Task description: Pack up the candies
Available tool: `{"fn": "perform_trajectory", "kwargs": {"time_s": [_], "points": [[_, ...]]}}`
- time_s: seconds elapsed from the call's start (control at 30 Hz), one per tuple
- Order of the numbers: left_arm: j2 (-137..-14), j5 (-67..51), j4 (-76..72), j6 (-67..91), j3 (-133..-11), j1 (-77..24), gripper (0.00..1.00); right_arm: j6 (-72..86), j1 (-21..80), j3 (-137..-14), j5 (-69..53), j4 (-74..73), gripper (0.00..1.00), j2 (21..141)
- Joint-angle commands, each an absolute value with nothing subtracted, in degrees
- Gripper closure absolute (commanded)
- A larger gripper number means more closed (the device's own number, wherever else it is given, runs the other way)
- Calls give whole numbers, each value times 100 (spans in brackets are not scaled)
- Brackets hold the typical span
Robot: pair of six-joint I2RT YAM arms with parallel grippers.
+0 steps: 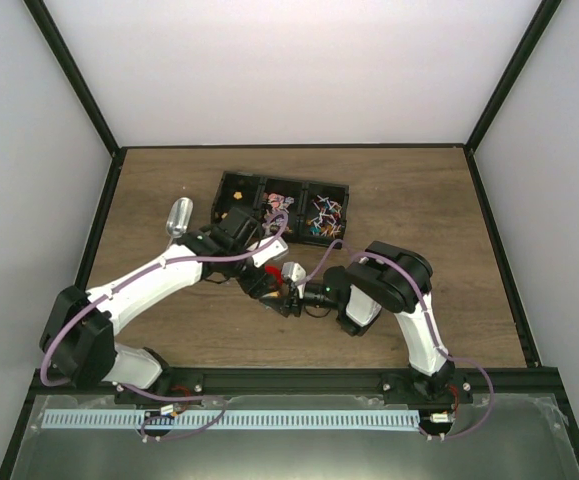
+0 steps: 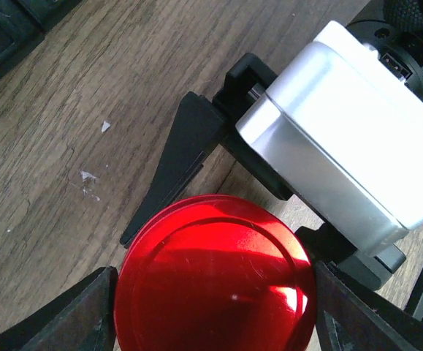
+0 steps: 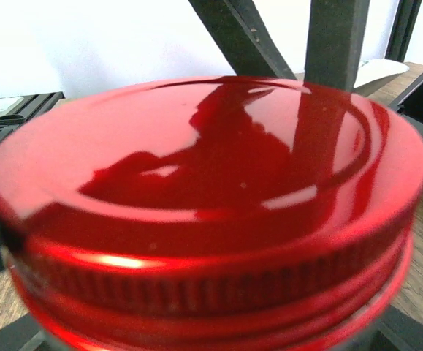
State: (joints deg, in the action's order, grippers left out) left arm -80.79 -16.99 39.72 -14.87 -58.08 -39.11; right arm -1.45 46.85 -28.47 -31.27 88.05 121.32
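Looking down on a wooden table (image 1: 429, 220), with two robot arms meeting just left of its middle. Showing the left end effector (image 2: 215, 322) clamping a round red lid (image 2: 215, 278) from above, one dark finger (image 2: 79, 318) pressing on each side of the rim, seemingly for twisting it off. Showing the right end effector (image 1: 272, 288) lying sideways and gripping whatever is carrying the lid (presumably a jar, its body partly showing beneath the lid in the top view), most likely bracing it against that twist. Filling the right wrist view with the lid's glossy top and ribbed skirt, sitting level. Leaving the candies (image 1: 319, 215) well apart from both end effectors: lying loose in a black three-compartment tray (image 1: 289, 181) towards the middle of the table's far edge, crowding mainly its middle and right compartments. Resting a silvery scoop (image 1: 180, 215) on the table just left of the tray, untouched, probably waiting for transferring sweets once the jar is standing open. Judging the packing itself as already begun.
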Motion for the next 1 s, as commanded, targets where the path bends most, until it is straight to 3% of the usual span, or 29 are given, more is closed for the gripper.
{"fn": "perform_trajectory", "kwargs": {"time_s": [0.0, 0.13, 0.3, 0.6, 0.7, 0.83, 0.97], "points": [[-8231, -1655, 4222, -2044, -5935, -3867, 31, -166, 4720, -2944, -3300, 10458, 50, 12087], [-8264, -1997, 4690, -3105, -6132, -3867, 37, -169, 4720, -2929, -3505, 10498, 50, 12076], [-8653, -1941, 5681, -5589, -6522, -3850, 37, -146, 4720, -2918, -3847, 10544, 52, 12098], [-9441, -1691, 6751, -7608, -7514, -3885, 35, -185, 4720, -2944, -4147, 10605, 56, 12146], [-9590, -1445, 6866, -7686, -7662, -3872, 31, -180, 4720, -2958, -4124, 10600, 56, 12147], [-9484, -1758, 6473, -6587, -7775, -3634, 9, -158, 4720, -2971, -4000, 10583, 56, 12146], [-9102, -2444, 6397, -5296, -7715, -3475, 0, -133, 4720, -2987, -3802, 10539, 56, 12159]]}}
